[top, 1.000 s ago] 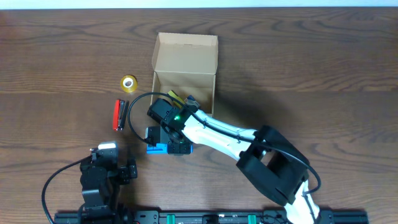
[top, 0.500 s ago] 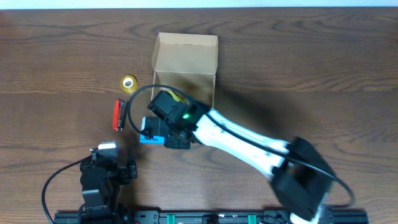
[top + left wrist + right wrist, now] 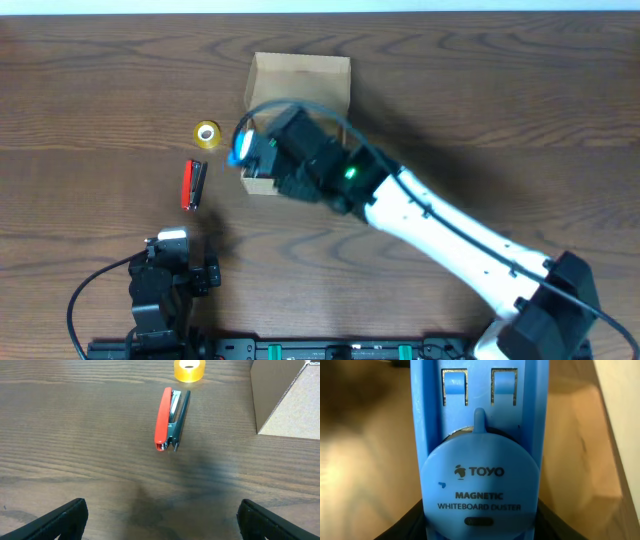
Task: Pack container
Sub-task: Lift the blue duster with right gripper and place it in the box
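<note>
The tan cardboard container (image 3: 300, 75) stands open at the table's back centre; its corner shows in the left wrist view (image 3: 285, 400). My right gripper (image 3: 262, 160) is shut on a blue magnetic whiteboard duster (image 3: 243, 147) and holds it over the container's left front edge. The duster fills the right wrist view (image 3: 480, 455), with the container's tan inside (image 3: 575, 460) behind it. My left gripper (image 3: 160, 520) is open and empty at the front left (image 3: 170, 275).
A red stapler (image 3: 192, 185) lies left of the container and shows in the left wrist view (image 3: 169, 419). A yellow tape roll (image 3: 207, 134) sits behind it, also in the left wrist view (image 3: 189, 370).
My right gripper lifted the blue duster off the table in front of the container and carried it back and up over the container's left front edge. The left arm has not moved.
</note>
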Available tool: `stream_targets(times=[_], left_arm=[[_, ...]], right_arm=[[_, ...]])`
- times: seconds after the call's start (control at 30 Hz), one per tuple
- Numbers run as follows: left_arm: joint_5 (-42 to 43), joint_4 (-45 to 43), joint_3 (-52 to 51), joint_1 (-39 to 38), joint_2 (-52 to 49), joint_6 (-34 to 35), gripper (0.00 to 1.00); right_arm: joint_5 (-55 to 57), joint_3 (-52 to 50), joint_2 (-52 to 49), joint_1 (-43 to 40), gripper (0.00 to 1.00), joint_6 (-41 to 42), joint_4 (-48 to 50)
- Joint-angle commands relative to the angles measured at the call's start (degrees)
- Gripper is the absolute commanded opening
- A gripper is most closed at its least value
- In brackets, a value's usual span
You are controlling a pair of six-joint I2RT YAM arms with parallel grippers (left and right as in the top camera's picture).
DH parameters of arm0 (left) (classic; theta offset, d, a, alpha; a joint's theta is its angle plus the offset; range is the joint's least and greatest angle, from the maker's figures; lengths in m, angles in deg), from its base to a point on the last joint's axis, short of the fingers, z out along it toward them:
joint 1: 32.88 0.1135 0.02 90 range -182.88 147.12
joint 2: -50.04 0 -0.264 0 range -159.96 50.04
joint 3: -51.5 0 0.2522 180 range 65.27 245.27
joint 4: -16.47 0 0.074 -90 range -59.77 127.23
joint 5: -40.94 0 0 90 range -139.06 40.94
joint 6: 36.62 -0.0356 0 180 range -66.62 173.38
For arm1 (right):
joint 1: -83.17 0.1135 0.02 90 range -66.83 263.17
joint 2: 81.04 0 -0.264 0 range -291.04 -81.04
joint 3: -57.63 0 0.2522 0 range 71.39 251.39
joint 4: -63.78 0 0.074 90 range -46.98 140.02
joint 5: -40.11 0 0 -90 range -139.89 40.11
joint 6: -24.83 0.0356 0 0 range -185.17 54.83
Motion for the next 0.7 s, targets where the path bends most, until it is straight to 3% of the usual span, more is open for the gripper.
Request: stream_targets(times=[0.0,0.57,0.63,0.67], left_arm=[[-0.8,0.0,-0.6,0.2,0.4,0.9,0.95],[-0.8,0.0,-0.6,0.2,0.4,0.9,0.95],[-0.8,0.0,-0.6,0.2,0.4,0.9,0.95],[-0.8,0.0,-0.6,0.2,0.4,0.9,0.95]], right_arm=[[-1.8,1.0,-3.0,-4.1,0.36,1.3,1.6],[-4.6,1.0,-13.1,-7.0,0.33,-0.9,3.8],[-4.6,1.0,-13.8,-7.0,0.37,-0.9,4.0],[-4.6,1.0,-14.2,-7.0,0.43,-0.9,4.2]])
